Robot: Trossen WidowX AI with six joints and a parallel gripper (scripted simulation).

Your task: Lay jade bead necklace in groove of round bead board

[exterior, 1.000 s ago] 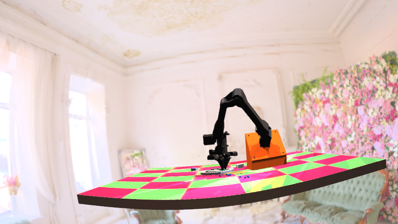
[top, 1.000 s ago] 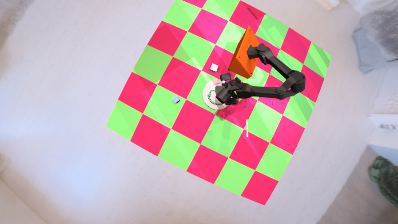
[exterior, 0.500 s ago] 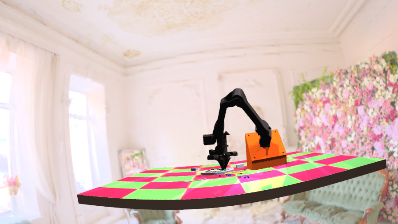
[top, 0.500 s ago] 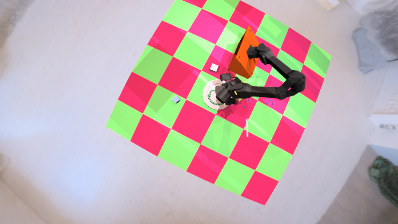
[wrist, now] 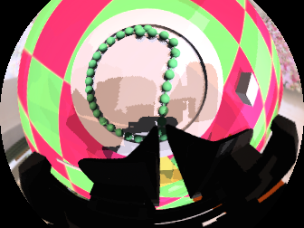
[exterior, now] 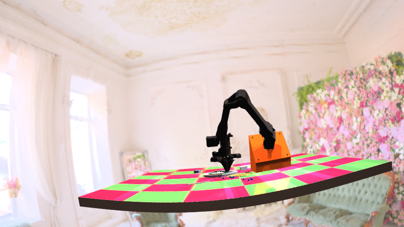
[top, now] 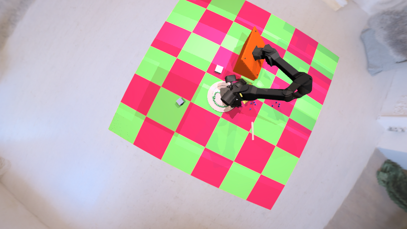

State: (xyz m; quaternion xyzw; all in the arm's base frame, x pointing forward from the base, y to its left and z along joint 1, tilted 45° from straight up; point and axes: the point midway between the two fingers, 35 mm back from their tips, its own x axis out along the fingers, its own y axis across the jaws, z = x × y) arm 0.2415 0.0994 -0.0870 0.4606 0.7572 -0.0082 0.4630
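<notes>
The round cream bead board lies flat on the checkered table. The green jade bead necklace lies on it. In the wrist view its left side curves along the groove line. Its right side runs nearly straight inside the ring, leaving the groove's right arc bare as a dark line. My gripper is down at the board, its fingertips nearly together on the beads at the necklace's near right end. It is shut on the necklace. The arm hides part of the board in the top view.
An orange wedge carries the arm base. A white block and a grey block stand near the board. A yellow piece, several blue beads and a thin white stick lie around.
</notes>
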